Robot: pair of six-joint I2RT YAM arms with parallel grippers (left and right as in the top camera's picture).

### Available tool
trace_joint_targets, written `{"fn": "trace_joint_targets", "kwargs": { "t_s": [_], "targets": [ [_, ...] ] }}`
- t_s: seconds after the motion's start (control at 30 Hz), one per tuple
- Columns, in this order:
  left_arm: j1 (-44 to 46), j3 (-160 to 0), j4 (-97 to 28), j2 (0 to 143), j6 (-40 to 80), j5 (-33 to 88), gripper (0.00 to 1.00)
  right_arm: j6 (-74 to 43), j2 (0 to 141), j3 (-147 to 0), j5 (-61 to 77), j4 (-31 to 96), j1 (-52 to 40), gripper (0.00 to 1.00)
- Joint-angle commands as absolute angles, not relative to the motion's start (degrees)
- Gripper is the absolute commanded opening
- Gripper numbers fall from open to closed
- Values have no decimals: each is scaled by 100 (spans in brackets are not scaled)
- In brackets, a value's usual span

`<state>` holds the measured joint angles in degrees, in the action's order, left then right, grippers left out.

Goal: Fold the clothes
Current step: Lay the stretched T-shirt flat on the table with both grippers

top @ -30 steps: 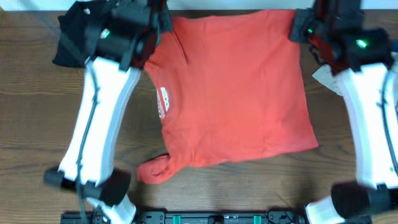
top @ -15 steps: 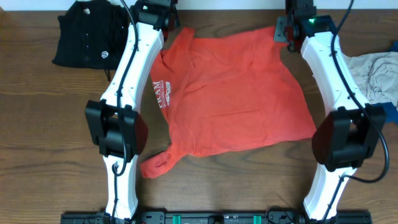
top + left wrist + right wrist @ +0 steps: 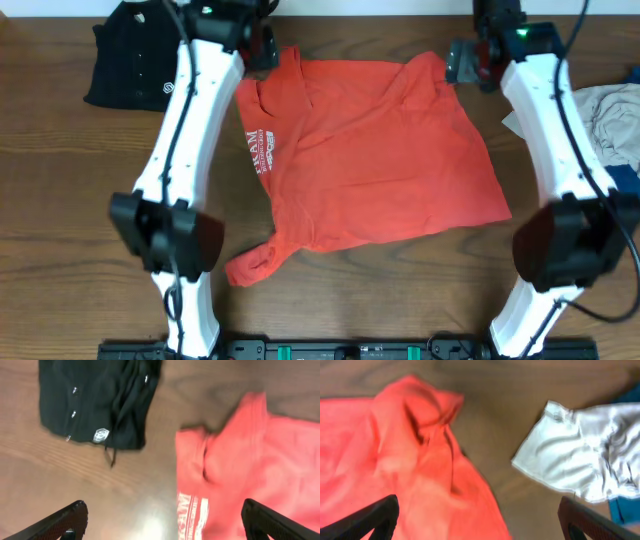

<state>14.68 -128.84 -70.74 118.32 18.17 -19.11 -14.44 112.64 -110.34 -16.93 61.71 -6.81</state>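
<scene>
Showing a red-orange T-shirt (image 3: pixel 370 160) lying mostly flat in the middle of the table (image 3: pixel 60 220), lettering toward the left, long axis running left to right. Showing the left gripper (image 3: pixel 262 45) hovering with jaws wide and empty over the shirt's far left corner. Showing the right gripper (image 3: pixel 462 62) spread just as wide, holding nothing, over the far right corner. Placing each arm nearest its own corner. Leaving bare wood toward the near edge, likely room for folding forward. Crowding the far corners: a black shirt (image 3: pixel 135 65) on the left, a pale grey garment (image 3: pixel 610 115) on the right. Bunching at the near-left sleeve (image 3: pixel 250 268).
</scene>
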Motion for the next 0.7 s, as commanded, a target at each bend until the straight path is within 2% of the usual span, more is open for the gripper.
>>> {"fn": "trace_joint_targets", "kwargs": {
  "t_s": [0.0,0.4,0.67],
  "targets": [
    [1452,-12855,-7467,11686,1850,-1444,98,-1411,10895,-11085,-1087,6628,-644,99],
    [1435,-11603,-7037,11705,1500,-1350,98,-956,10940,-10982,25,7336,-644,99],
    [1437,-10971,-7266,11705,1483,-121,98,-954,10940,-10949,27,7815,-644,99]
  ]
}}
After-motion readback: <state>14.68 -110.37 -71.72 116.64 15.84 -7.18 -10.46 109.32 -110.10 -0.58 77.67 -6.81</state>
